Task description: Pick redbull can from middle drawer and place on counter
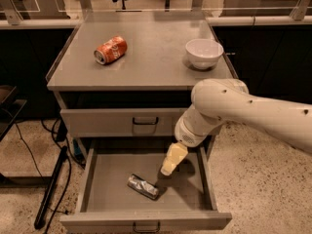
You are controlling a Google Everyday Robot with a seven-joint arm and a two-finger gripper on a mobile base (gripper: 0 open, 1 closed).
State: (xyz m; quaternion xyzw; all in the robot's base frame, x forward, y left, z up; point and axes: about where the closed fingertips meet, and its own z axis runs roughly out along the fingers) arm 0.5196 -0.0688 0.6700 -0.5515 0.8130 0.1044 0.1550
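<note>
Now, gripper point(167, 169) near redbull can point(143, 186)

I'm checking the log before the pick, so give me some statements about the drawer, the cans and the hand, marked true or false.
The redbull can lies on its side in the open middle drawer. True.
The hand is gripping the redbull can. False: it hangs over the drawer floor, just right of the can.
An orange can lies on the counter. True.
The white bowl sits in the drawer. False: it stands on the counter.
</note>
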